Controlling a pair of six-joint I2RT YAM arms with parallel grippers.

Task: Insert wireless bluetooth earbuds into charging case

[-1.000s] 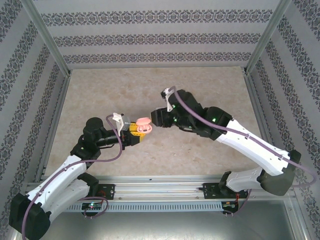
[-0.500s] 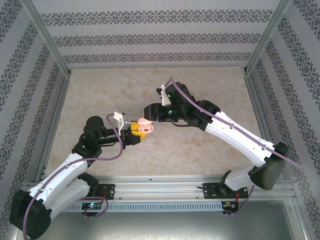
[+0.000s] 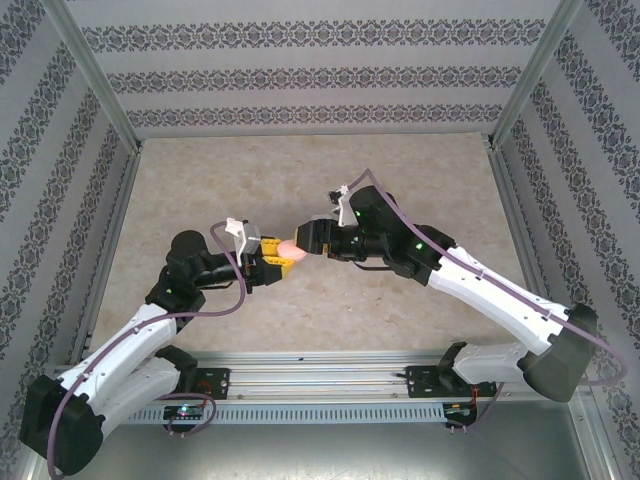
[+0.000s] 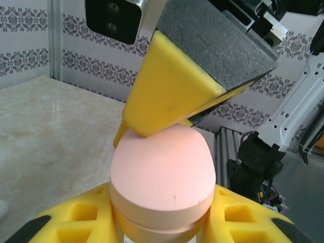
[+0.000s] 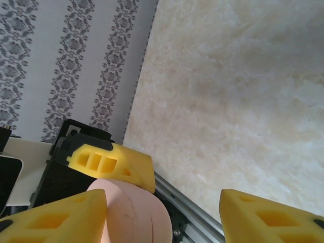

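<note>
We hold the pink charging case clamped in the left gripper above the table; the right gripper stands wide apart, empty, one pad on the lid. An off-centre push could twist the case loose; whether earbuds sit inside, we cannot tell.

Bright, even light — soft shadows, sharp

Pink charging case: smooth, pebble-shaped, lid shut, with a thin seam running round below the lid. It sits clamped between my left fingers, held off the table near its middle. One right finger pad lies against its upper edge.
</note>
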